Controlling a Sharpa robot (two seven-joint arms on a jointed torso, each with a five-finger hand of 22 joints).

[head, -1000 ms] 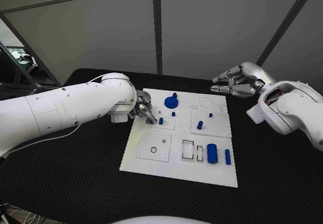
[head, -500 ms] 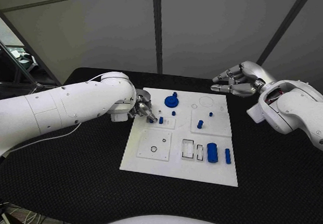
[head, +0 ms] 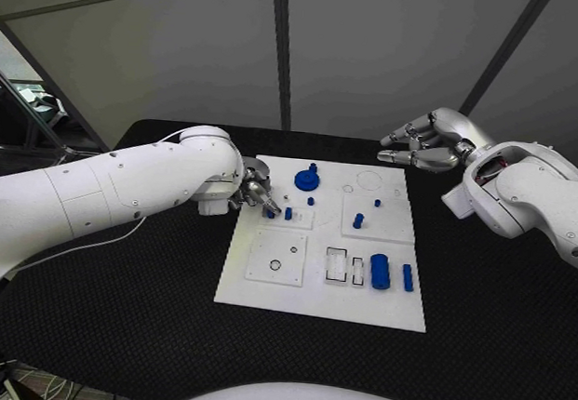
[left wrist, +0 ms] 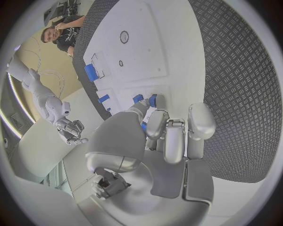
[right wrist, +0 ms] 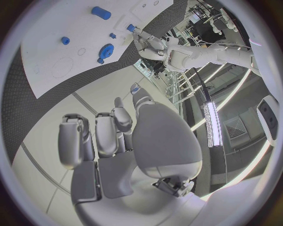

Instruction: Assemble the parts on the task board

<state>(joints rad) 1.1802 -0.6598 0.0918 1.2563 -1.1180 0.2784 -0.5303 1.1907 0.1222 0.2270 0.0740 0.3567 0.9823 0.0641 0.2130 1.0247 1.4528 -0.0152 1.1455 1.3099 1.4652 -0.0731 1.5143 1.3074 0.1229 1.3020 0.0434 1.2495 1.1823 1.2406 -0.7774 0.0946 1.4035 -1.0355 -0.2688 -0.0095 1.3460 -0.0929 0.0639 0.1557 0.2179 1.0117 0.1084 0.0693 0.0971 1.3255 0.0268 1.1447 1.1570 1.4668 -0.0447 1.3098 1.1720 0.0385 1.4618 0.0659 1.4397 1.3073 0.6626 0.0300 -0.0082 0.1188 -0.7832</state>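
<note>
Left hand (head: pixel 260 196) at the task board's (head: pixel 320 296) left edge, upper centre-left of frame, fingertips down at a small blue peg (head: pixel 288 214); can't tell if it's pinched or just touched (wrist view is no clearer). Right hand (head: pixel 426 147) hovers past the board's far right corner, fingers curled in, holding nothing. Blue gear-like part (head: pixel 308 179) near the board's top edge, blue cylinder (head: pixel 380 272) lower right. Black worktop (head: pixel 118 317) underneath.
</note>
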